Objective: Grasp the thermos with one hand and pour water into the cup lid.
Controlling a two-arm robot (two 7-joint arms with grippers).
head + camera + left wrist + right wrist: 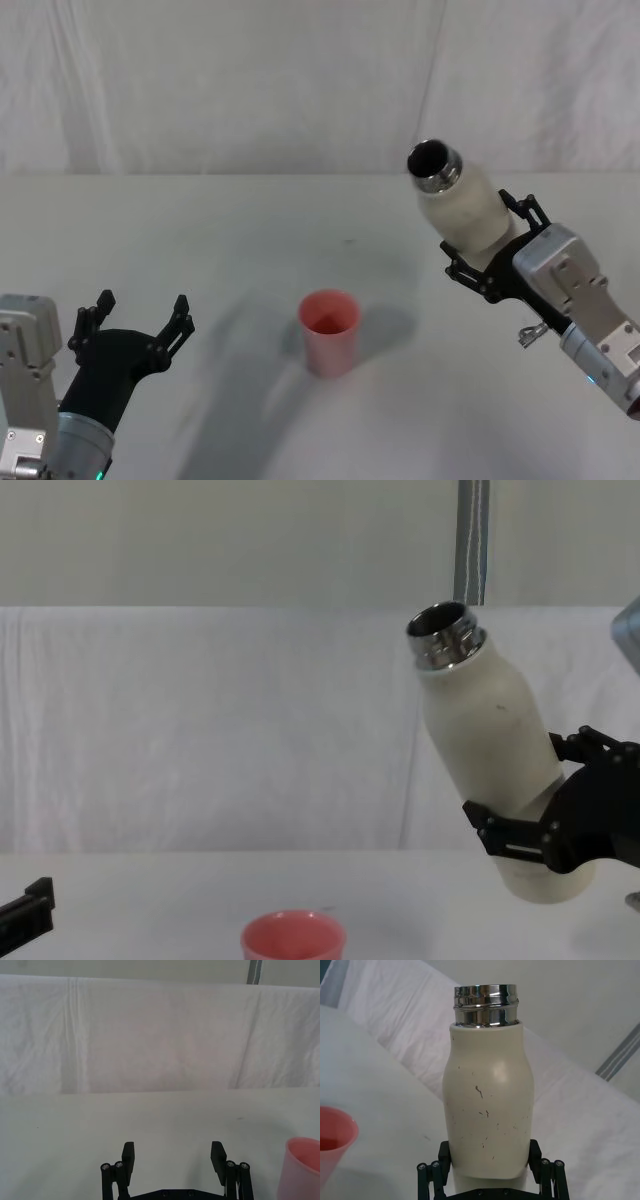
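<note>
The cream-white speckled thermos (462, 205) is held off the table at the right, tilted with its open steel neck (434, 165) leaning left. My right gripper (492, 252) is shut on its lower body; the thermos (489, 1105) rises between the fingers in the right wrist view and slants above the table as thermos (490, 760) in the chest view. The salmon-pink cup lid (329, 332) stands upright on the table centre, left of and below the neck. It also appears as cup lid (293, 939), cup lid (334, 1140) and cup lid (303, 1166). My left gripper (138, 321) rests open at the near left, apart from everything.
A white cloth covers the table (250, 240) and hangs as a backdrop behind it. A grey strip runs down the wall behind the thermos in the chest view.
</note>
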